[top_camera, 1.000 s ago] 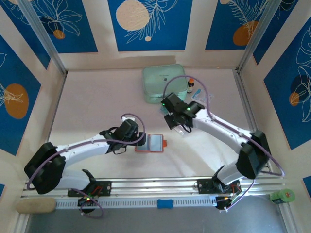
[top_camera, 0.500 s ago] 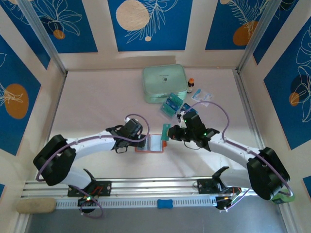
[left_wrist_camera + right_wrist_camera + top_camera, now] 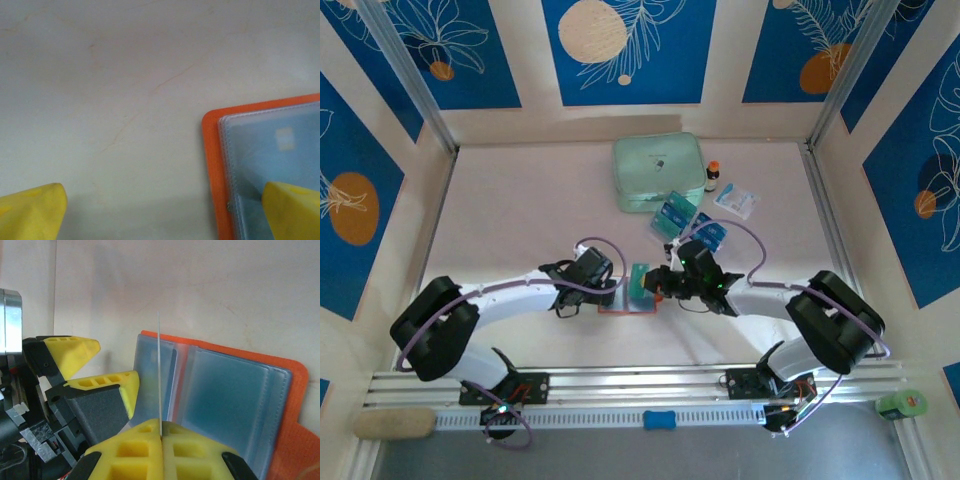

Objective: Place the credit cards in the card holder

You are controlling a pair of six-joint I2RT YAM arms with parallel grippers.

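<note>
The orange card holder (image 3: 620, 305) lies open on the table, its clear sleeves (image 3: 235, 405) facing up. My right gripper (image 3: 658, 283) is shut on one teal credit card (image 3: 640, 282), which the right wrist view shows edge-on (image 3: 159, 375) and upright over the holder's left sleeve. My left gripper (image 3: 616, 286) stands open at the holder's left edge (image 3: 212, 165). One of its yellow fingertips (image 3: 292, 210) is over the sleeve, the other (image 3: 30, 212) over bare table. Two more credit cards (image 3: 670, 214) (image 3: 708, 233) lie behind the holder.
A mint-green zip case (image 3: 658, 170) sits at the back, with a small bottle (image 3: 712, 176) and a white-and-blue packet (image 3: 735, 200) to its right. Panelled walls close in the table on three sides. The metal rail (image 3: 640, 385) runs along the near edge.
My right arm came forward from beside the zip case to the holder, carrying a card. My left gripper remained at the holder's left edge and stayed open.
</note>
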